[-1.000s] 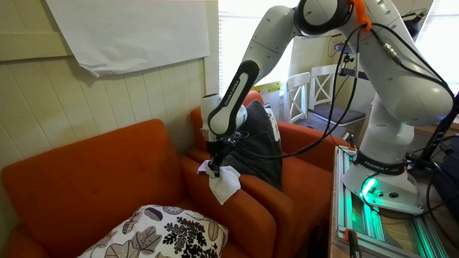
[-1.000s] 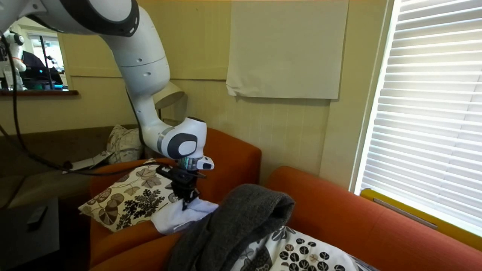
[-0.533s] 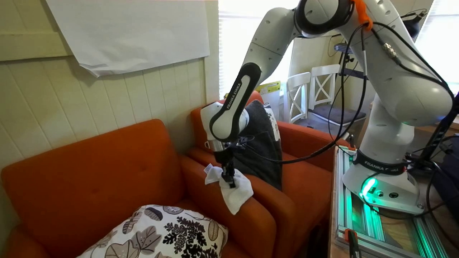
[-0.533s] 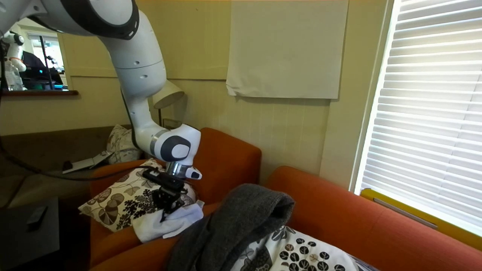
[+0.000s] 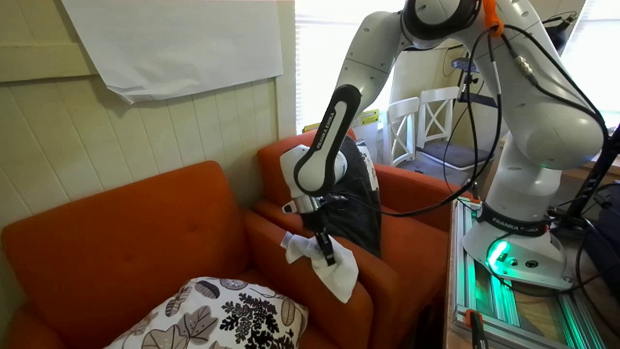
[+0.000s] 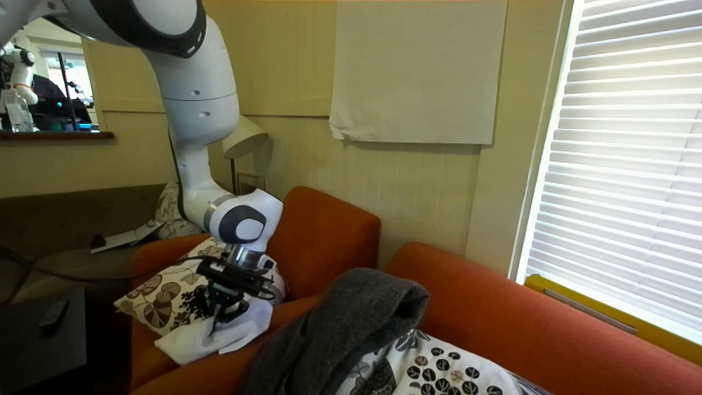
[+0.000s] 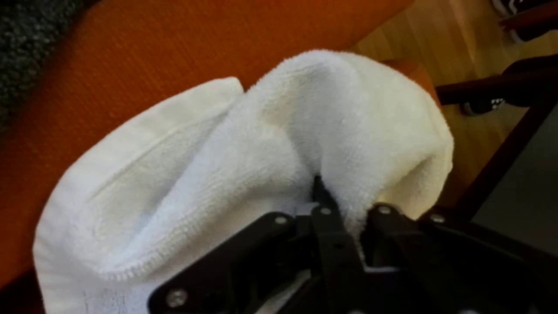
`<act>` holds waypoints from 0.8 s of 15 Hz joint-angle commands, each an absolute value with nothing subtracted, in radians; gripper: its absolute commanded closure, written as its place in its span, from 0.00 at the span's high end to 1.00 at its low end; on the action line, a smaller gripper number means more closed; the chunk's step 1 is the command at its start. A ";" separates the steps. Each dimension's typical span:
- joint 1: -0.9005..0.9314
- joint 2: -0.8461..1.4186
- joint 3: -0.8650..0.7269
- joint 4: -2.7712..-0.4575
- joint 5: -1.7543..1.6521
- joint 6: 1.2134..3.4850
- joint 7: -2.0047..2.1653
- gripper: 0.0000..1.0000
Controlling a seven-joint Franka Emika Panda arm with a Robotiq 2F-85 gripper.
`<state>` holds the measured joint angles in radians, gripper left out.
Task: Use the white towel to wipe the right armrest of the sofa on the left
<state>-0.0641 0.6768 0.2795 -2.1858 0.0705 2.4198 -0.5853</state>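
Observation:
The white towel (image 5: 336, 271) lies draped over the top of the left orange sofa's right armrest (image 5: 339, 322). It also shows in an exterior view (image 6: 211, 337) and fills the middle of the wrist view (image 7: 261, 148). My gripper (image 5: 329, 259) points down, slightly tilted, and is shut on a bunched fold of the towel. In the wrist view the fold is pinched between the black fingers (image 7: 348, 213). The towel spreads loosely on both sides of them, near the front part of the armrest. The armrest directly beneath is hidden by the towel.
A patterned pillow (image 5: 213, 315) sits on the left sofa (image 5: 126, 232). A second orange sofa (image 5: 411, 242) stands alongside, with a dark grey blanket (image 6: 340, 329) over it. The robot's base table (image 5: 453, 300) is beyond. Wooden floor (image 7: 414, 39) shows past the armrest's front.
My gripper and the held towel have slid along the armrest from nearer the backrest toward its front end. The wrist has tilted more. The sofas, pillow and blanket look unmoved.

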 commanded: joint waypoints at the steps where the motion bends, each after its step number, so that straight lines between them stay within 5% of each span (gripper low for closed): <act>1: -0.090 0.695 0.314 -2.199 0.051 2.344 -0.722 0.03; 12: 0.026 0.769 0.234 -1.965 0.097 2.380 -0.367 0.03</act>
<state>0.0012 0.7254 0.2562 -2.0493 0.0743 2.3352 -0.4683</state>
